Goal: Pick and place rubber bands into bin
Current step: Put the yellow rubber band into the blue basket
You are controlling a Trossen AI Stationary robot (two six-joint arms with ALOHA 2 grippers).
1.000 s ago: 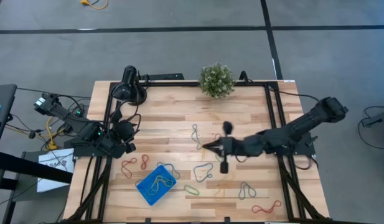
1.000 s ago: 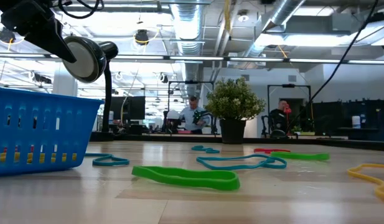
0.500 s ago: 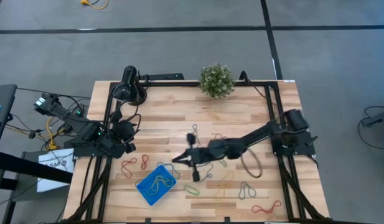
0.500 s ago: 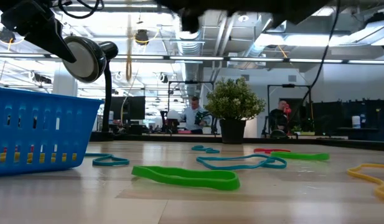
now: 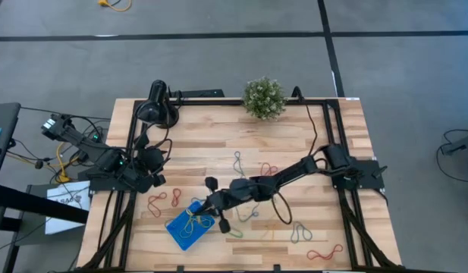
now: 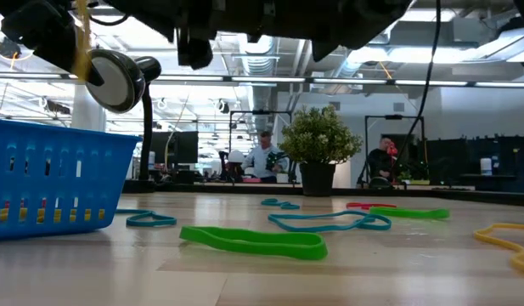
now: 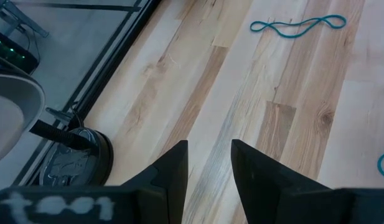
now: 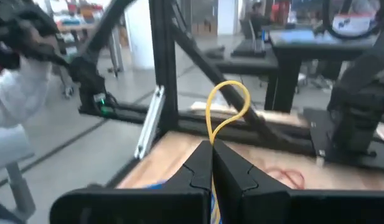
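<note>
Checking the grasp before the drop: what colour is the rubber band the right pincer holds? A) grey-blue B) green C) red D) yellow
D: in the right wrist view the right pincer is shut on a yellow rubber band looping up from between its fingers.

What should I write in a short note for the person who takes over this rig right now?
Right gripper: shut on a yellow rubber band, stretched across the table to the edge of the blue bin.
Left gripper: open, holding nothing, waiting at the table's left side near the black lamp.
Done: a few bands already lie in the bin.
Left: release the yellow band into the bin, then collect the many loose bands on the wood, for example the red ones beside the bin, the green one, and the red one near the front right corner.
</note>
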